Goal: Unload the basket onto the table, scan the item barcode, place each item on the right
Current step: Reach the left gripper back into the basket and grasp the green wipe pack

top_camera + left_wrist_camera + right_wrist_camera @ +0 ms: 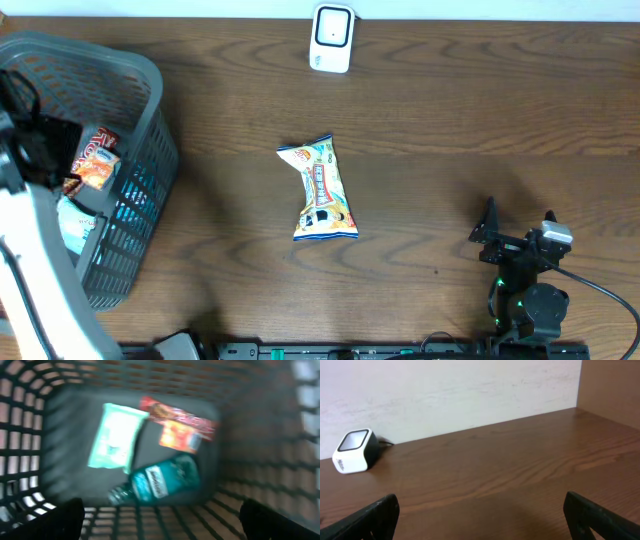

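My left jaws are hanging wide open over the basket, above a teal bottle, a wipes pack and a red packet. My right jaws are standing open above the bench, well apart from the snack, which is lying mid-bench, below the scanner.

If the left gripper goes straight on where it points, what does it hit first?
Probably the basket's far wall, roughly centred ahead of the open left gripper. The view is blurred, so depth to the red-orange packet beside it is unclear.
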